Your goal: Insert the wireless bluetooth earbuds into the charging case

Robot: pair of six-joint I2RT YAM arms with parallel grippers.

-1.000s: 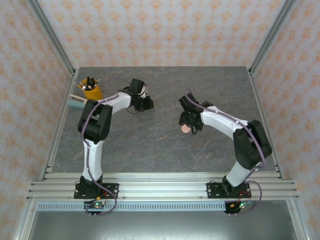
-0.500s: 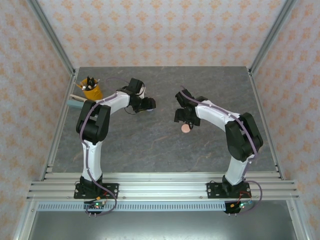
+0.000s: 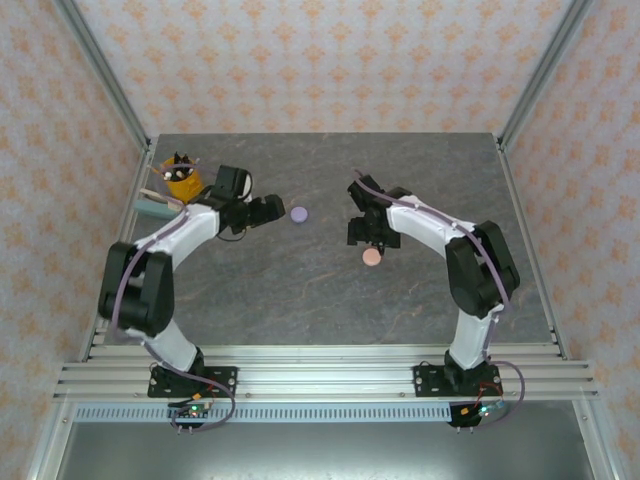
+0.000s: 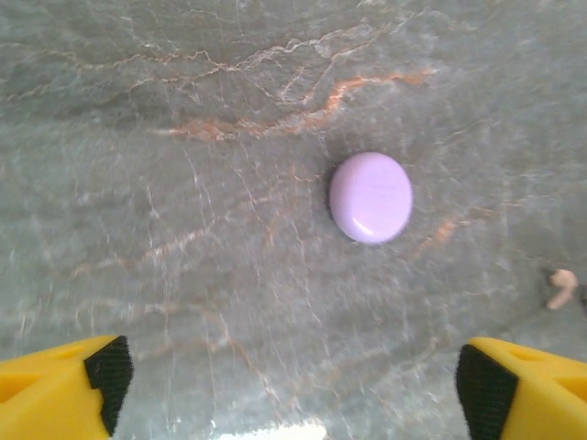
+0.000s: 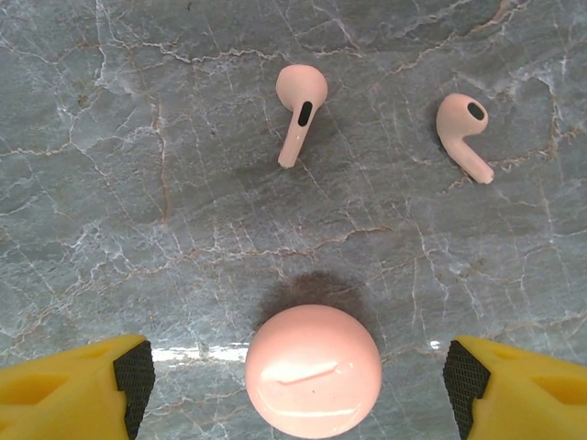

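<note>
Currently the grey marbled desk (image 3: pixel 320 300) carries all task items around its middle, within reach of both arms.

1. Left hand (image 3: pixel 268 208): fingers spread wide, nothing between them. It hovers just left of the lilac case (image 4: pixel 371 197), aimed at it, and does not touch it.
2. Right hand (image 3: pixel 366 230): fingers spread wide, gripping nothing. It hangs low over the pink case (image 5: pixel 313 371), which sits centred between the open fingers without contact. This alignment suits a straight closing grasp.
3. Both cases lie flat and appear shut. Judgement: a lid must be opened before any bud can be seated.
4. Two pink earbuds (image 5: pixel 299 110) lie loose on the desk just beyond the pink case, one near its centre line and the other (image 5: pixel 466 133) off to the side, apart from each other. Neither is in a case; insertion is not yet done.
</note>
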